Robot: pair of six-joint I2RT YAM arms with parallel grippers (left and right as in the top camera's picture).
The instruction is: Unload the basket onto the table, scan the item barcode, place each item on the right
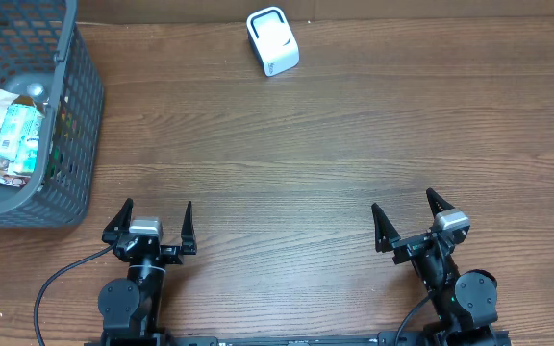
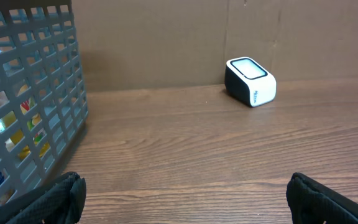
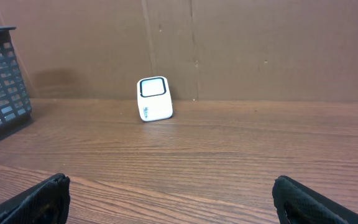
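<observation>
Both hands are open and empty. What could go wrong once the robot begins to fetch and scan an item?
1. The packets lie jumbled inside the basket; the left hand may catch the mesh wall or lift two at once.
2. The small scanner stands far back; a carried packet might knock it over.

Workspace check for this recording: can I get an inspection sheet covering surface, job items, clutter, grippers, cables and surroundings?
Surface: wood-grain table, no spills or marks seen.
Job's things: white scanner standing near the back edge; grey basket at the left, holding packets.
Clutter: nothing seen.
Grippers: left gripper open and empty; right gripper open and empty; both near the front edge, apart from everything.
Cables: left cable loops out from the left arm; right cable curves by the right arm's base.
Surroundings: brown board behind the table.
</observation>
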